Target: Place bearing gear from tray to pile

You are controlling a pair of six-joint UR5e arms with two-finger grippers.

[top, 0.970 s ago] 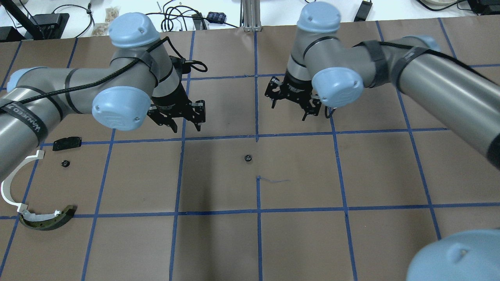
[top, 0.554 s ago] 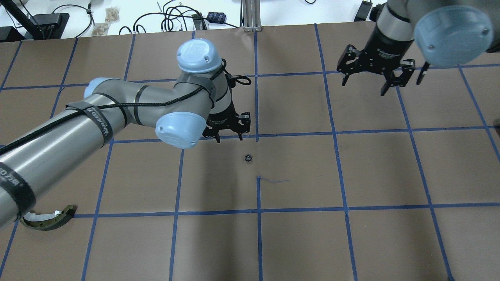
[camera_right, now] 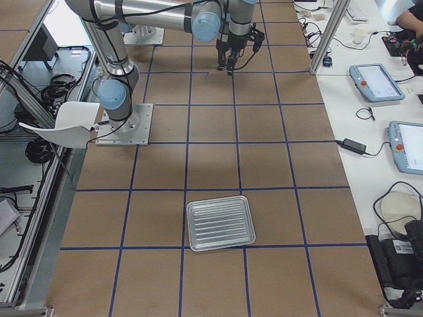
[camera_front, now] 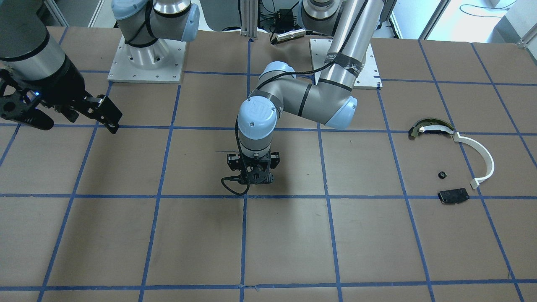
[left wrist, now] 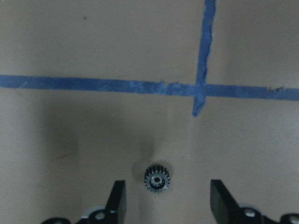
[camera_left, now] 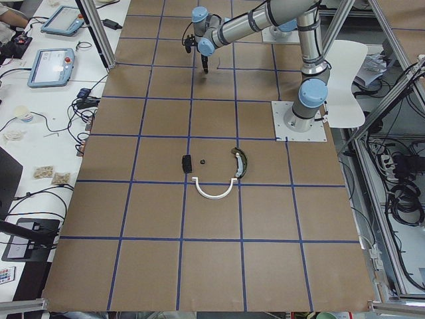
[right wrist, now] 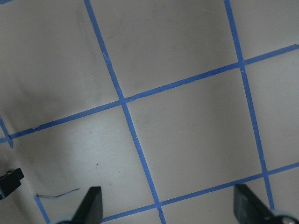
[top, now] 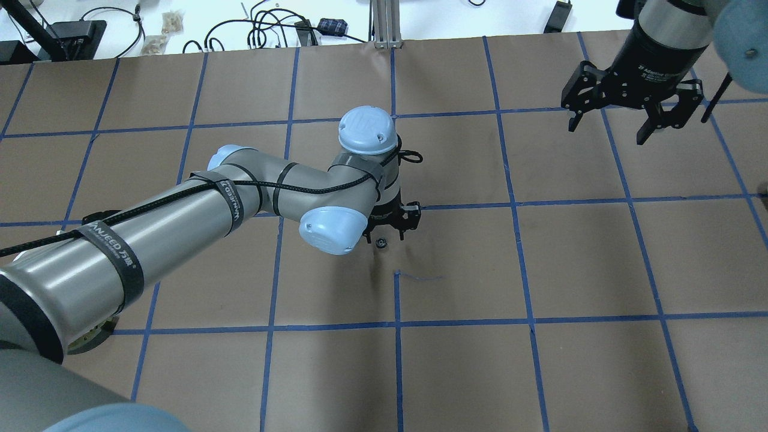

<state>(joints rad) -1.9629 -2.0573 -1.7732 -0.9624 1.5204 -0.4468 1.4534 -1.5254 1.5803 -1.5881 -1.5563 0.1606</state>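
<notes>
A small black bearing gear (left wrist: 156, 178) lies on the brown paper near a blue tape crossing and also shows in the overhead view (top: 380, 243). My left gripper (left wrist: 168, 201) is open, low over it, with the gear between its fingers (left wrist: 117, 199); it also shows in the overhead view (top: 393, 227). My right gripper (top: 633, 120) is open and empty, far to the right. The pile shows in the front view: a white curved strip (camera_front: 483, 159), a dark-and-tan arched piece (camera_front: 428, 127), a black plate (camera_front: 453, 196) and another small gear (camera_front: 441, 174).
An empty silver tray (camera_right: 220, 222) sits near the table's right end. The pile also shows in the exterior left view (camera_left: 212, 174). In the overhead view my left arm (top: 180, 222) covers most of the pile. Cables and boxes lie beyond the far edge.
My left arm has swung right from near the pile and come down over the gear at the table's middle. My right gripper has moved right and away. The gear has not moved.
</notes>
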